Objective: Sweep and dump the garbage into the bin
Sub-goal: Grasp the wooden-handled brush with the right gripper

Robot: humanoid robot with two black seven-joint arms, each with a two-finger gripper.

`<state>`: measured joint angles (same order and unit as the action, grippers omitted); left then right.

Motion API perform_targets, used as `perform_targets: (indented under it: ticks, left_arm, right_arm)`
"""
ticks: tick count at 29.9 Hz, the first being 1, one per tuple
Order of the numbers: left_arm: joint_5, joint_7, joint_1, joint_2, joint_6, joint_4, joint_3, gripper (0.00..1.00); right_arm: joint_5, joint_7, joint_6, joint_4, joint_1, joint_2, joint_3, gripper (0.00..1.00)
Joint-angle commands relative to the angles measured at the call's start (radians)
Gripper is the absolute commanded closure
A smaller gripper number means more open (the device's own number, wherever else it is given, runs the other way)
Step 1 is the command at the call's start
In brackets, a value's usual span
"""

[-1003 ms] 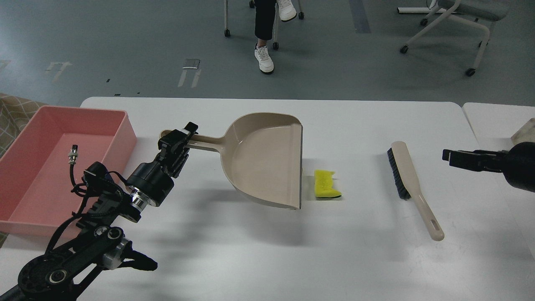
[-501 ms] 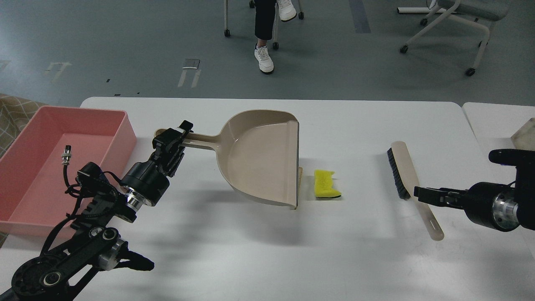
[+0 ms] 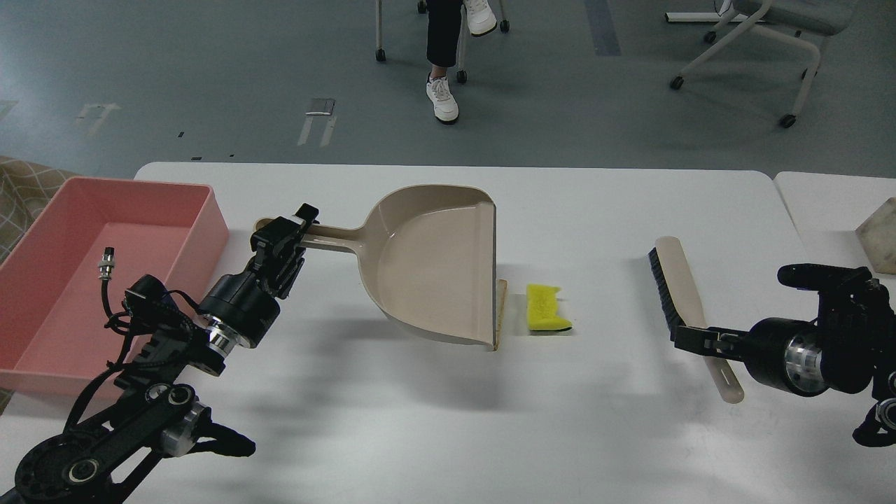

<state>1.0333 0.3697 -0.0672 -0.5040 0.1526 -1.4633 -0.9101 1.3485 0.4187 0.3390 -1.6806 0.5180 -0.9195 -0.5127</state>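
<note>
**Dustpan raised by left arm; right gripper at brush handle**

Dustpan serves as the reference object; all positions are given from it, left to right.

1. Bin: the pink tub sits well to the left of the dustpan, at the left end of the white table. Its visible floor is bare.
2. Left gripper: located at the far left end of the dustpan's handle, between the bin and the pan. The jaws are clamped on the handle. The shadow spread on the table in front of the pan suggests the pan is carried above the table, with its open edge facing right.
3. Beige-grey strip: a thin flat scrap directly at the right-hand lip of the dustpan, partly hidden behind that lip. Whether it touches the lip cannot be told.
4. Yellow sponge piece: lies flat on the table just to the right of the strip, near the dustpan's open edge but apart from it.
5. Brush: lies on the table well to the right of the dustpan, bristles facing left, handle pointing toward the near edge.
6. Right gripper: farthest right of the dustpan, at the brush handle. The fingers point left and overlap the handle; seen end-on and dark, so the jaw state cannot be determined.
</note>
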Motion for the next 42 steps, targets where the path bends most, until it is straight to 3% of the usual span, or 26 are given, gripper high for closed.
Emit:
perform_targets:
  ticks: [1,6,11,15,20,24,38,42]
  left_arm:
    - [0.001,0.0,0.001,0.001,-0.001,0.0,0.0,1.0]
    - [-0.001,0.0,0.0,0.001,-0.001,0.0,-0.001,1.0]
    - [-0.001,0.0,0.001,0.002,-0.001,0.0,-0.001,1.0]
    - [-0.001,0.0,0.001,0.001,-0.001,0.0,-0.003,1.0]
    - [-0.002,0.002,0.001,-0.001,-0.001,0.0,-0.009,1.0]
    - [-0.002,0.005,0.001,-0.001,-0.001,0.0,-0.012,1.0]
    - [-0.001,0.005,0.018,-0.034,-0.002,-0.028,-0.012,1.0]
    - [-0.001,0.041,0.024,-0.08,-0.002,-0.017,-0.007,1.0]
  right_arm:
    - [0.001,0.041,0.0,0.009,-0.01,0.005,0.0,0.33]
    - [0.023,0.046,0.002,0.012,-0.012,0.007,0.0,0.34]
    - [0.023,0.046,0.002,0.027,-0.01,0.028,0.0,0.42]
    - [0.02,0.063,0.008,0.03,-0.012,0.03,0.002,0.59]
    - [0.017,0.069,0.009,0.032,-0.015,0.031,0.002,0.68]
    - [0.02,0.069,0.008,0.03,-0.013,0.033,0.0,0.98]
    - [-0.04,0.063,0.035,-0.037,-0.015,-0.015,-0.087,1.0]
    - [-0.065,0.063,0.052,-0.036,-0.016,-0.004,-0.095,1.0]
